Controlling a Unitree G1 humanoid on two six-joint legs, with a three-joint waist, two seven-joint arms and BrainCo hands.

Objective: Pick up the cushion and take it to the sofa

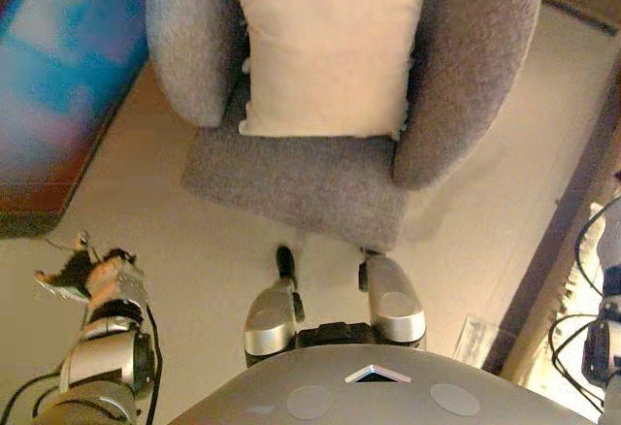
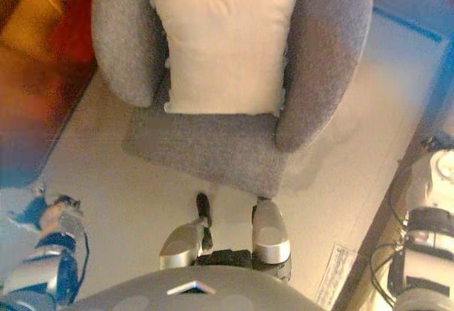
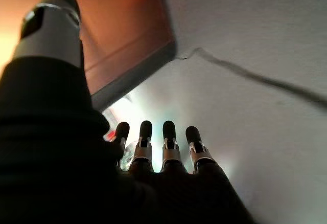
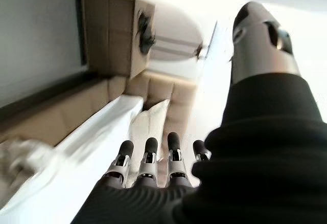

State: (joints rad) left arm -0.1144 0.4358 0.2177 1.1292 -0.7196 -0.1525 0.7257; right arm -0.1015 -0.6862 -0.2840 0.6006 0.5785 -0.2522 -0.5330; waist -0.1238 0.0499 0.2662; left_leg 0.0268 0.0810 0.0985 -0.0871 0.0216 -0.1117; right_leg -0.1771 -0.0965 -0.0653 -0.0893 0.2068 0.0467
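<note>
A cream cushion (image 1: 330, 42) stands on the seat of a grey armchair (image 1: 310, 187), leaning against its back, straight ahead of me. My left hand (image 1: 92, 275) hangs low at my left side over the floor, well short of the chair. Its fingers (image 3: 145, 142) are straight and hold nothing. My right hand shows best in the right wrist view, where its fingers (image 4: 148, 162) are straight and empty. Past them lies a beige sofa (image 4: 158, 91) with a pale cushion (image 4: 148, 119) on it, some way off.
A low dark-edged piece of furniture (image 1: 58, 76) runs along the left of the armchair. A dark strip (image 1: 563, 241) borders the floor at the right. A paper sheet (image 1: 473, 340) lies on the floor by it. A brown box (image 4: 110, 35) stands beyond the sofa.
</note>
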